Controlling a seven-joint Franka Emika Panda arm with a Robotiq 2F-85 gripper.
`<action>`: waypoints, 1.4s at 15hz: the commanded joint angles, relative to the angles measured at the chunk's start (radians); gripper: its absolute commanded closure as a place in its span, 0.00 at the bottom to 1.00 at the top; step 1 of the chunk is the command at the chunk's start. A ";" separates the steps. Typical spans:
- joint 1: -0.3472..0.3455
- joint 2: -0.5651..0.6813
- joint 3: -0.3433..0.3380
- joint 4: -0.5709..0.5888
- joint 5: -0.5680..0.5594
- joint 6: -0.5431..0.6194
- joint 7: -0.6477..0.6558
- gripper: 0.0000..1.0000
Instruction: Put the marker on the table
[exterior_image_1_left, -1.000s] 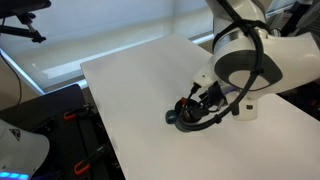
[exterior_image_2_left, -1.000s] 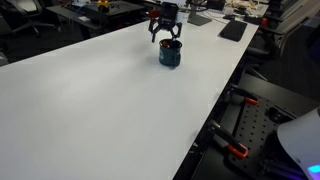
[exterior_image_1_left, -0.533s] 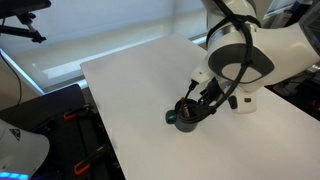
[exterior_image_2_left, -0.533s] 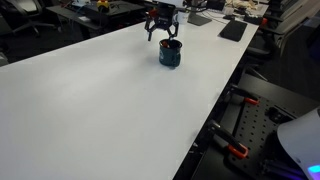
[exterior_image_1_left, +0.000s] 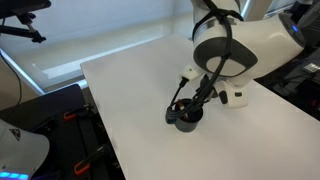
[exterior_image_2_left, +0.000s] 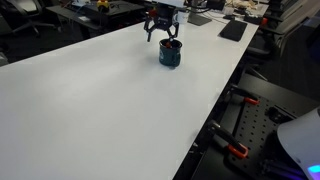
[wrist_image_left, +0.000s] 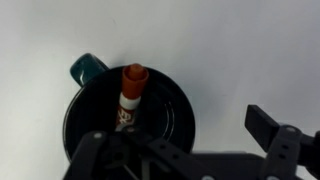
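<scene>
White bench (exterior_image_2_left: 90, 100) filled most of both exterior views. Panda arm (exterior_image_1_left: 235, 50) leaned over it. Dark mug (exterior_image_2_left: 170, 53) w/ teal handle (wrist_image_left: 86, 67) sat upright toward bench's far end, nearer the long edge than the middle. Claw (exterior_image_2_left: 165, 34) hung just above mug, fingers (wrist_image_left: 268, 124) spread wide, gripping nothing. Marker (wrist_image_left: 131, 92) stood inside mug, red-orange end up, leaning on the wall nr the handle, lower end overlapped by the left finger in wrist view.

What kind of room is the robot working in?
Probably an office or a lab. There's a long white table, more desks crowded with gear behind it, and a big bright window with a blind pulled down.
</scene>
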 joint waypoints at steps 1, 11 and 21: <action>-0.007 -0.001 0.006 0.001 -0.005 -0.001 0.000 0.00; 0.053 -0.147 0.037 -0.211 0.001 0.197 -0.050 0.00; 0.050 -0.151 0.044 -0.216 0.002 0.202 -0.053 0.00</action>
